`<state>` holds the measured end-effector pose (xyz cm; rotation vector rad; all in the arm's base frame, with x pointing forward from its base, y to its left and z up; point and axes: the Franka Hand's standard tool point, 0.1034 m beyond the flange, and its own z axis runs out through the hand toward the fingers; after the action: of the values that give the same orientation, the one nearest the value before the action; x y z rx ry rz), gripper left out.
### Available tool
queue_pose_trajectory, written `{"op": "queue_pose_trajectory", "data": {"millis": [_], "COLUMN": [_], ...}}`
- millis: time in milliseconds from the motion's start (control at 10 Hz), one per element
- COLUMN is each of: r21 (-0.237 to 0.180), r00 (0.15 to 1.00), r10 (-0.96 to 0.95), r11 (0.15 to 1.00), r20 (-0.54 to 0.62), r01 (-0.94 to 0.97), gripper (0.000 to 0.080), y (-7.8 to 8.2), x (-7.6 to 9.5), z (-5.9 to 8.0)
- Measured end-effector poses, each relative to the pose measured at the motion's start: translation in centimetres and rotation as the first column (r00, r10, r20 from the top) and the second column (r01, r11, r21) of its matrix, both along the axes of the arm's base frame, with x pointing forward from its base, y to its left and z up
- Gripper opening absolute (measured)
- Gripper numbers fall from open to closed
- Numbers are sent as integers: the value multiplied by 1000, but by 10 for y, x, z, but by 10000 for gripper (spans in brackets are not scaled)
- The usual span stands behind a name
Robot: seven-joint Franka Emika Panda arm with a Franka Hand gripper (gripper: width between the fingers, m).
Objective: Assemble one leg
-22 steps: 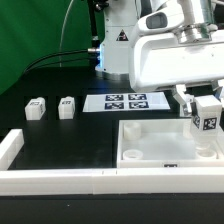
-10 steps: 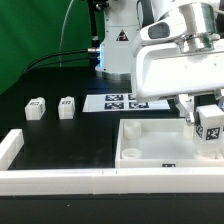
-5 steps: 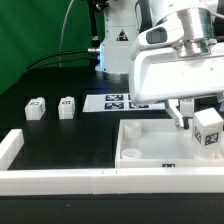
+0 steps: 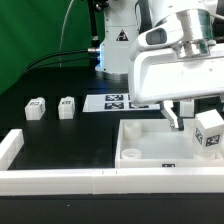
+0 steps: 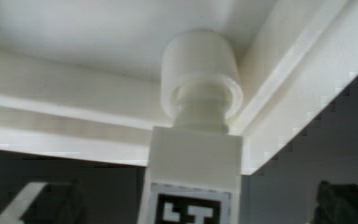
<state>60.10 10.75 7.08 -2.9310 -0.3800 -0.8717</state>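
Observation:
My gripper point(image 4: 193, 118) is open and has let go of a white leg point(image 4: 209, 131) that bears a black-and-white tag; the leg sits tilted over the exterior view's right side of the large white square tray point(image 4: 150, 150). In the wrist view the leg point(image 5: 197, 140) runs out from between the fingers point(image 5: 30, 200), and its round end sits close to an inner corner of the tray point(image 5: 87, 50). I cannot tell whether the end touches the tray. Two more legs point(image 4: 36, 107) point(image 4: 67, 106) lie on the black table at the exterior view's left.
The marker board point(image 4: 117, 101) lies behind the tray, near the robot base point(image 4: 115, 50). A white rail point(image 4: 60, 180) runs along the table's front edge, with an upright end piece point(image 4: 10, 148) at the exterior view's left.
The gripper and the tagged leg have moved down a little and tilted more over the tray's right side. The two loose legs have not moved.

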Motion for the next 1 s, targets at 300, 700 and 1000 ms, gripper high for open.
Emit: {"op": "queue_pose_trajectory", "data": {"millis": [300,700,1000], "r21": [-1,-8,-28], "r00": [1000,998,960], "r10": [3,12,22], "r11": [1000,1000,999], "r20": [-5,-54,-278], "r01": [-3,-12,-31], "gripper": [649,649,649], "y": [1,3,2], "x": [2,3,5], "z": [5,13,10]}}
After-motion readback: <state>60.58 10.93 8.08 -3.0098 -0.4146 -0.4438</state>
